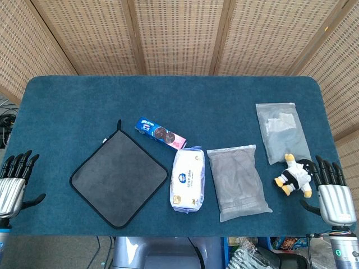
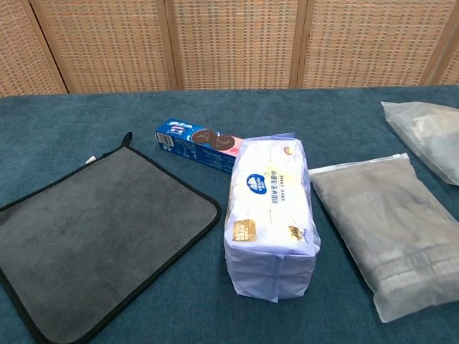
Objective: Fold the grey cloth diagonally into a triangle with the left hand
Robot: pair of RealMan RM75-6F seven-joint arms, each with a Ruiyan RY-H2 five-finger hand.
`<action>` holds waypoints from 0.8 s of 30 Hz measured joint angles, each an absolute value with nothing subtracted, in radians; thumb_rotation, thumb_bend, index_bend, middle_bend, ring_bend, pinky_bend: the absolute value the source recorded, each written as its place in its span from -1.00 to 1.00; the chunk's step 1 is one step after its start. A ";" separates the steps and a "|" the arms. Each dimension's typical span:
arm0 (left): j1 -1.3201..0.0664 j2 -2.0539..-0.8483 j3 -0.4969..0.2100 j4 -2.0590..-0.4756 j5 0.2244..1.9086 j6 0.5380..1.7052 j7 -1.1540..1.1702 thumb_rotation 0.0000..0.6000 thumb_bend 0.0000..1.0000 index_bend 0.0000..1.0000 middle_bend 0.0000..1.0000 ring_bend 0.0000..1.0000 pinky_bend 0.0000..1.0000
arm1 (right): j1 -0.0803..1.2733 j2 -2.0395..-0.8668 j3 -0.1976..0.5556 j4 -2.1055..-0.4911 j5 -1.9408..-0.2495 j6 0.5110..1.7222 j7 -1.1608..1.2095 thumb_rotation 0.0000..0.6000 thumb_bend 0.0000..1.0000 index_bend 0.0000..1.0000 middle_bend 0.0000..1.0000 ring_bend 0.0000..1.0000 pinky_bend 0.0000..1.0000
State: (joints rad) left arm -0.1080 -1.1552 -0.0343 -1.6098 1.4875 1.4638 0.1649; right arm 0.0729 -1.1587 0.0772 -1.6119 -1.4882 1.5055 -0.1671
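The grey cloth [image 1: 119, 177] with black trim lies flat and unfolded on the blue table, turned like a diamond, left of centre. In the chest view the grey cloth [image 2: 93, 236] fills the lower left, its hanging loop at the far corner. My left hand [image 1: 14, 182] hovers at the table's left front edge, well left of the cloth, fingers spread and holding nothing. At the front right edge my right hand [image 1: 332, 193] is likewise spread and empty, just right of a small plush toy [image 1: 295, 175]. The chest view shows neither hand.
A blue biscuit box [image 1: 161, 133] lies just beyond the cloth's right corner. A white tissue pack [image 1: 187, 179] sits right of the cloth. Two clear bags holding grey fabric lie further right: the nearer bag [image 1: 238, 182] and the far bag [image 1: 281, 131]. A wicker screen stands behind the table.
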 measured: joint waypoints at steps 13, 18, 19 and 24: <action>-0.108 -1.155 -0.034 -1.610 1.491 1.467 0.156 1.00 -0.68 -1.00 -1.00 -1.00 -1.00 | 0.073 -1.157 0.074 -1.618 -1.495 1.505 -0.171 1.00 -1.00 -1.00 -1.00 -1.00 -1.00; -0.112 -1.154 -0.031 -1.613 1.501 1.462 0.148 1.00 -0.69 -1.00 -1.00 -1.00 -1.00 | 0.072 -1.157 0.073 -1.620 -1.494 1.506 -0.175 1.00 -1.00 -1.00 -1.00 -1.00 -1.00; -0.113 -1.155 -0.032 -1.612 1.501 1.462 0.148 1.00 -0.69 -1.00 -1.00 -1.00 -1.00 | 0.071 -1.157 0.074 -1.620 -1.491 1.506 -0.176 1.00 -1.00 -1.00 -1.00 -1.00 -1.00; -0.114 -1.162 -0.030 -1.610 1.508 1.464 0.147 1.00 -0.69 -1.00 -1.00 -1.00 -1.00 | 0.071 -1.156 0.076 -1.619 -1.487 1.504 -0.172 1.00 -1.00 -1.00 -1.00 -1.00 -1.00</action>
